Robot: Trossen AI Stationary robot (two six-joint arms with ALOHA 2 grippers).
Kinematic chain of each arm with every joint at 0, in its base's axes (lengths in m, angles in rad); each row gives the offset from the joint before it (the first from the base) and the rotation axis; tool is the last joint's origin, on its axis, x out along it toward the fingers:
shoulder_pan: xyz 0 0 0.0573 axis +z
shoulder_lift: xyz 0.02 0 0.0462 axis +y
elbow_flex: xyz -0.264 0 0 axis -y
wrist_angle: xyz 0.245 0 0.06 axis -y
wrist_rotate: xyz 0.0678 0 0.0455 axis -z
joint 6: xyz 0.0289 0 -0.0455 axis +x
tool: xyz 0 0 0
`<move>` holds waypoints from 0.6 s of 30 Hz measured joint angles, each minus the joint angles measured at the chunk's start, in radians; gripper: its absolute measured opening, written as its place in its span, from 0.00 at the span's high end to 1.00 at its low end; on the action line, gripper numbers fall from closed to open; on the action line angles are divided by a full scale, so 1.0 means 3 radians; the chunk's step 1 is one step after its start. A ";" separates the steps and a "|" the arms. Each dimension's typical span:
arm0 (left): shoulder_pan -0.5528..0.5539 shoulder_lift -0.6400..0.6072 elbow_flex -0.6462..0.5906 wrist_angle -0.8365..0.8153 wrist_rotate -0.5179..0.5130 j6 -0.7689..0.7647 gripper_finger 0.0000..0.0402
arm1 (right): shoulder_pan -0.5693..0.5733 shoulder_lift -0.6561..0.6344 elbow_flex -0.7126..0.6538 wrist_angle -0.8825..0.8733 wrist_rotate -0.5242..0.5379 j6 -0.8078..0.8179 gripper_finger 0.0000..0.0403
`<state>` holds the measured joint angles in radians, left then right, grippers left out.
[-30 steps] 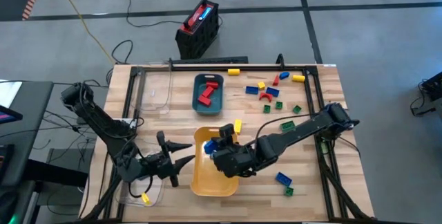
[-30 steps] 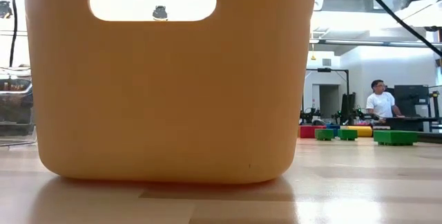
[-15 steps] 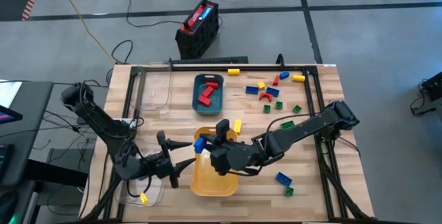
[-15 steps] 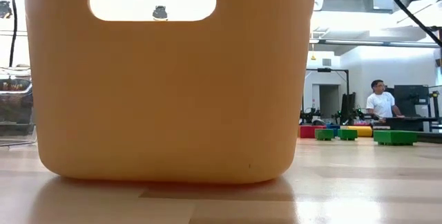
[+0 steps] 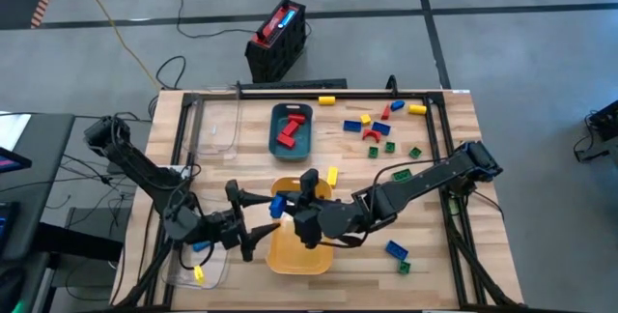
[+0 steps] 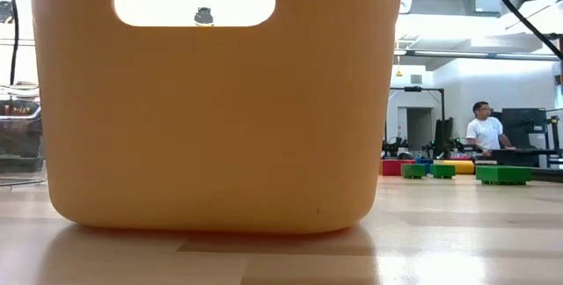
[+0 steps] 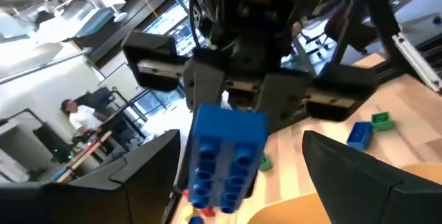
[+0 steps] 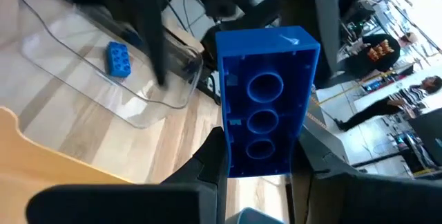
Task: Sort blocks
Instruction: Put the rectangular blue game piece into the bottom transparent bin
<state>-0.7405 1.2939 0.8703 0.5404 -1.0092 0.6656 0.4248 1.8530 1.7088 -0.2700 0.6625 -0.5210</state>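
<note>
My right gripper (image 5: 287, 207) is shut on a blue block (image 5: 278, 205) above the left rim of the yellow tray (image 5: 294, 245). In the right wrist view the block (image 8: 266, 106) shows its hollow underside. My left gripper (image 5: 261, 214) points toward the table's right, open. Its fingers (image 7: 138, 182) stand on either side of the block (image 7: 224, 158) without touching it. More blocks (image 5: 377, 129) lie loose at the far right. The low view shows the tray's wall (image 6: 220, 118) and several green blocks (image 6: 440, 171). My right gripper pinches the blue block between its two fingers (image 8: 213, 156), on the two long sides near one end (image 8: 259, 165). The fingers come from the table's right, slanting slightly down, and lie along the block. The block sticks out past the fingertips, lifted clear above the tray.
A teal tray (image 5: 272, 139) with red blocks stands at the far middle, and a clear tray (image 5: 217, 125) to its left. Another clear tray (image 5: 208, 265) at the near left holds a blue block (image 8: 117, 58). Blue and green blocks (image 5: 396, 248) lie near right.
My right gripper has risen and tipped upward with the blue block, carrying it toward the table's left, from over the yellow tray to above its left rim. My left gripper has opened wider and its fingers now stand around the block.
</note>
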 joint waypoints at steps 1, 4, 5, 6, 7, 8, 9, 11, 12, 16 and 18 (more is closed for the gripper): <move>0.0018 0.0001 0.0000 0.0000 0.0003 0.0018 0.27 | 0.0000 0.0000 0.0000 0.0018 -0.0027 0.0000 0.77; 0.0066 0.0000 0.0000 0.0001 0.0083 0.0077 0.30 | 0.0000 0.0000 0.0000 0.0077 -0.0041 -0.0005 0.77; 0.0078 0.0000 0.0000 0.0001 0.0164 0.0101 0.32 | 0.0000 0.0000 0.0000 0.0078 -0.0041 -0.0010 0.77; 0.0090 0.0000 0.0000 0.0001 0.0243 0.0122 0.35 | 0.0000 0.0000 0.0000 0.0078 -0.0041 -0.0010 0.77; 0.0103 0.0000 0.0000 0.0006 0.0319 0.0149 0.38 | 0.0000 0.0000 0.0000 0.0077 -0.0042 -0.0011 0.77; 0.0118 0.0000 0.0000 0.0010 0.0351 0.0169 0.41 | 0.0000 0.0000 0.0000 0.0075 -0.0047 -0.0013 0.77; 0.0131 0.0000 0.0000 0.0019 0.0374 0.0186 0.45 | 0.0000 0.0000 0.0000 0.0069 -0.0046 -0.0011 0.77; 0.0160 0.0000 0.0000 0.0033 0.0381 0.0200 0.55 | -0.0001 0.0000 0.0000 0.0060 -0.0046 -0.0011 0.77; 0.0170 0.0000 0.0000 0.0034 0.0380 0.0205 0.60 | -0.0003 0.0000 0.0000 0.0052 -0.0045 -0.0005 0.77; 0.0175 0.0000 0.0000 0.0036 0.0379 0.0225 0.67 | -0.0008 0.0000 0.0000 0.0054 -0.0049 0.0070 0.76; 0.0176 0.0000 0.0000 0.0037 0.0376 0.0187 0.67 | -0.0025 0.0003 0.0000 0.0051 -0.0063 0.0155 0.74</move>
<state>-0.6876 1.2938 0.8703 0.5514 -0.8963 0.7217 0.4173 1.8538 1.7088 -0.2547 0.6437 -0.4744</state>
